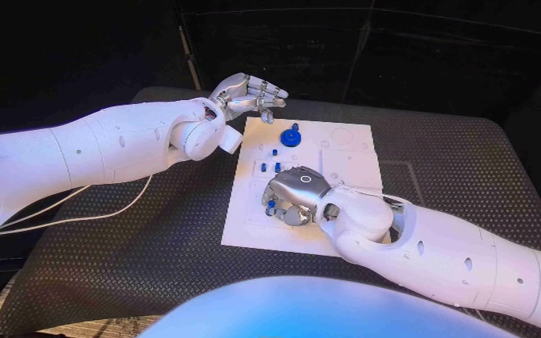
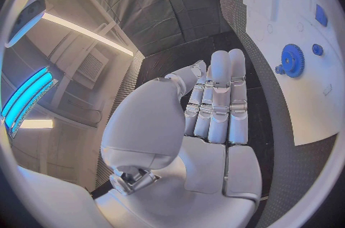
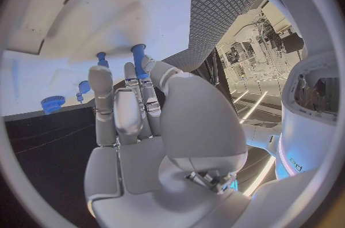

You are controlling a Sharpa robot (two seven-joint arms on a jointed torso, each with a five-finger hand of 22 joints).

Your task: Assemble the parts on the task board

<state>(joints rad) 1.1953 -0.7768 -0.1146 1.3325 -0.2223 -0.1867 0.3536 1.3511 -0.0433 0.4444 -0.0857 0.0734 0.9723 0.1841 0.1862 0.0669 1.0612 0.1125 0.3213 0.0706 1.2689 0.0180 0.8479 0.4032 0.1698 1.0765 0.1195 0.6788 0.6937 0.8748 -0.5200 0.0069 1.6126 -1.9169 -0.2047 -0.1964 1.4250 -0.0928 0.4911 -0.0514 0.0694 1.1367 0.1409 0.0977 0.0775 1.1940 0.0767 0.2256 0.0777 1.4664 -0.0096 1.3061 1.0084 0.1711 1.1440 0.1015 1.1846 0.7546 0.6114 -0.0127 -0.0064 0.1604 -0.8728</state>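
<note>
black table (image 1: 451, 166) | white task board (image 1: 349, 162) centred | dark backdrop (image 1: 372, 33)

Matt white task board (image 1: 344, 158), textured black table (image 1: 451, 150)

You see two glossy white arms with small dark holes, silver jointed hands: left hand (image 1: 248, 95), right hand (image 1: 295, 195).

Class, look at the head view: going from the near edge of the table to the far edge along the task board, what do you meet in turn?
Right hand over the board's near part → small blue pegs → blue gear → left hand at the task board far corner.
</note>
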